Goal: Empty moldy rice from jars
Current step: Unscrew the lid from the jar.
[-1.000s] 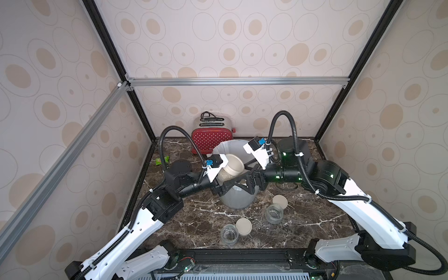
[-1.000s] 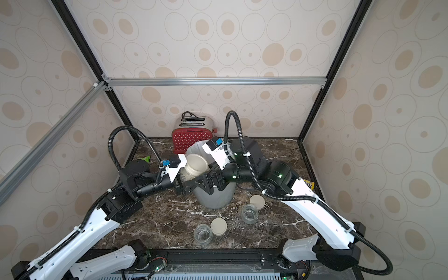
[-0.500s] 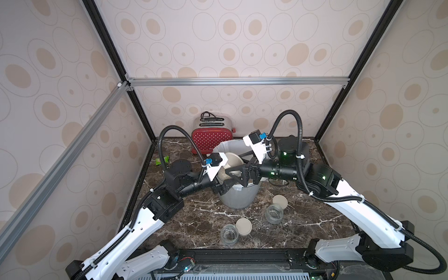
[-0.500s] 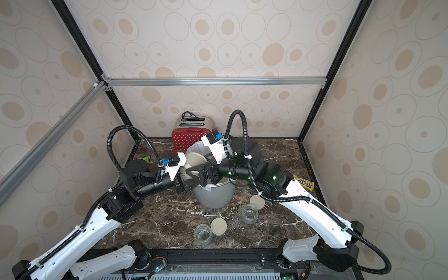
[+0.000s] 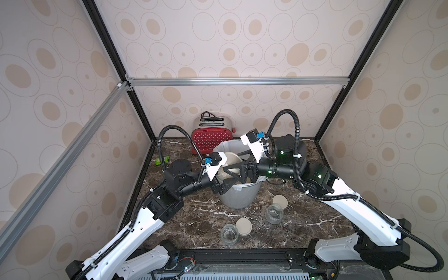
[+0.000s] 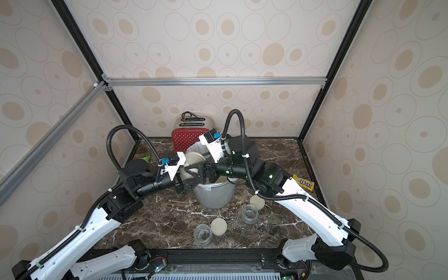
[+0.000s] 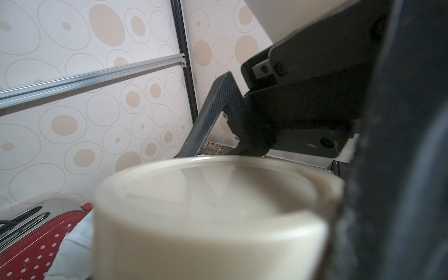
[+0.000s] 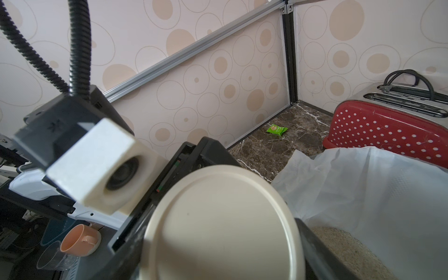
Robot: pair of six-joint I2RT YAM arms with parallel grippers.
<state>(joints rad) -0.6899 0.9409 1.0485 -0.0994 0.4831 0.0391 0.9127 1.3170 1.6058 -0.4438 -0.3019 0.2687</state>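
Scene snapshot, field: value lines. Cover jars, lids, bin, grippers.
capped jar: tilted, above the bin's edge, held by left gripper
lid: on the jar
right gripper: jaws either side of the lid, grip unclear
bin: grey, white liner, rice inside
open jars: two on the table, look empty
loose lids: one beside each open jar
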